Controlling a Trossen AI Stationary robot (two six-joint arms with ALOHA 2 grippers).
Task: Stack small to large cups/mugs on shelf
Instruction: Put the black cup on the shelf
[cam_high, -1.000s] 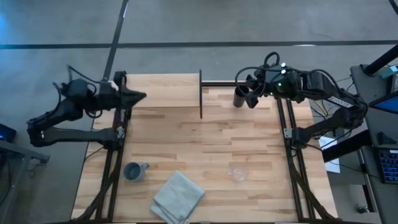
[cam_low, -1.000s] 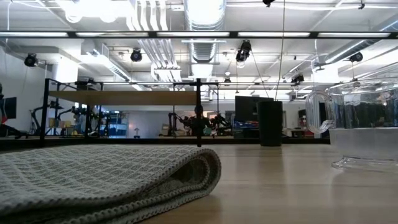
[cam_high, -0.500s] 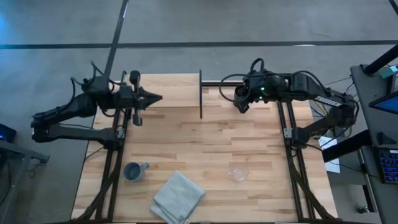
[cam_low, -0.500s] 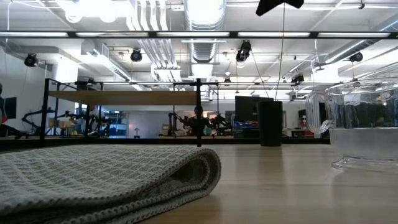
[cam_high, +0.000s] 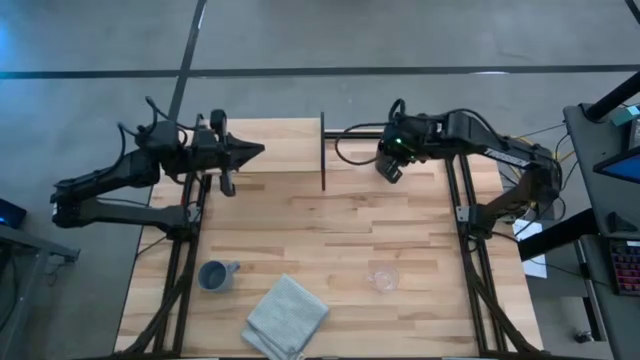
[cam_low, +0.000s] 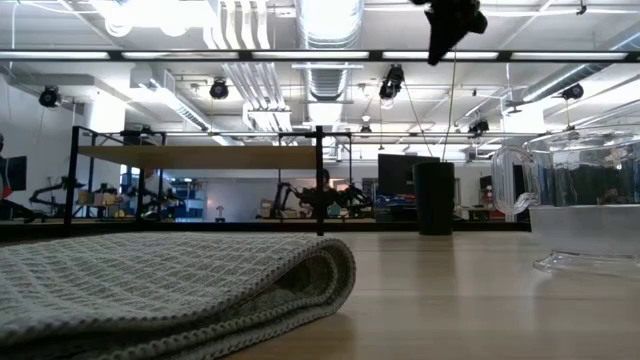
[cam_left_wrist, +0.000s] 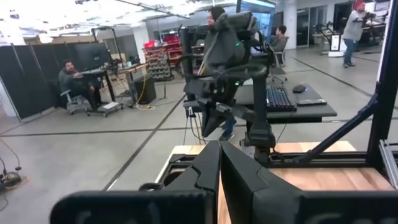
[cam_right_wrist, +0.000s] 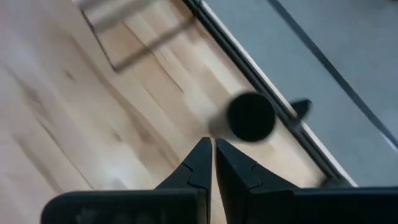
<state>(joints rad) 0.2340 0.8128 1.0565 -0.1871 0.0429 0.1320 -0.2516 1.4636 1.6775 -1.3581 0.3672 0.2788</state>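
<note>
Right gripper: the right gripper (cam_high: 389, 165) hangs above the far right part of the tabletop (cam_high: 400, 230), pointing down; its fingers (cam_right_wrist: 200, 163) are pressed together with nothing between them; in the low view only its tip (cam_low: 441, 38) shows, the rest cut off by the picture's top edge.
Black cup: the black cup (cam_right_wrist: 250, 116) stands upright at the table's far edge; the right wrist view looks down into its dark mouth just beyond the fingertips, blurred; from above the arm covers it; the low view shows it (cam_low: 434, 198) as a dark cylinder far back.
Left gripper: the left gripper (cam_high: 252, 153) is over the shelf's left end, pointing right; its fingers (cam_left_wrist: 208, 168) are pressed together, holding nothing.
Shelf: the shelf (cam_high: 285, 145) lies along the far edge, left of a black upright (cam_high: 323, 150); the left arm hides part of it.
Mug: the blue-grey mug (cam_high: 213, 275) stands near the front left, well apart from both grippers.
Glass cup: the clear glass cup (cam_high: 381, 279) sits front right, faint from above; in the low view it (cam_low: 585, 215) is cut off at the right edge.
Cloth: the folded grey cloth (cam_high: 287, 315) lies at the front edge, between mug and glass.
</note>
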